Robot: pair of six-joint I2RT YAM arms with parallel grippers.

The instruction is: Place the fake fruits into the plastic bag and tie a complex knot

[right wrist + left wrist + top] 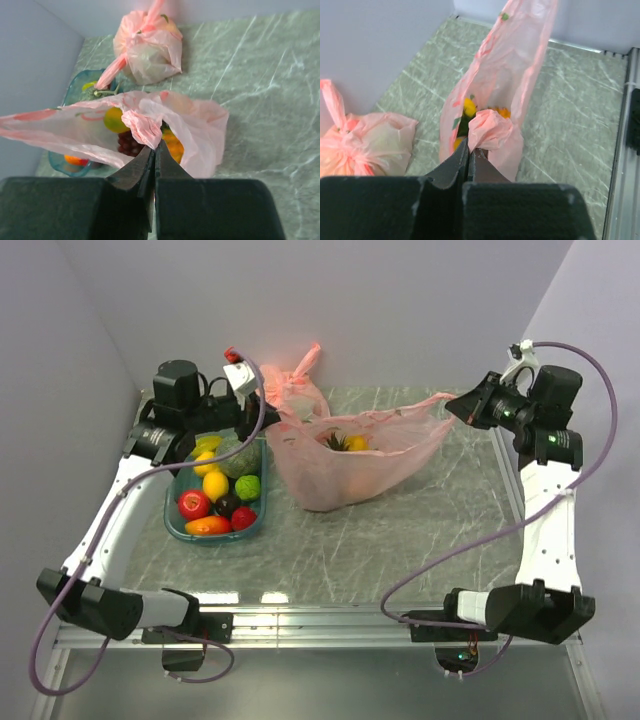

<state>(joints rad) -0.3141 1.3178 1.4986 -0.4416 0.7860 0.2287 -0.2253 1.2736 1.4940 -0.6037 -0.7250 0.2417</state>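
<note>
My left end effector (469, 150) is shut tight on a bunched fold at one side of the bag's (350, 475) mouth. My right end effector (154, 147) is clamped the same way on a fold at the opposite side. Between them the bag's top edge is drawn out above the surface (400, 540), and its belly hangs there, sagging near the middle.

Some fruits are inside it: grapes (129, 143), a yellow one (114, 119) and an orange one (172, 142) show through the mouth. More fruits lie in the tray (172, 515) just left of the bag, among them a lemon (215, 484), an apple (193, 504) and a lime (247, 487). A tied bag (290, 388) sits behind, near the back wall.
</note>
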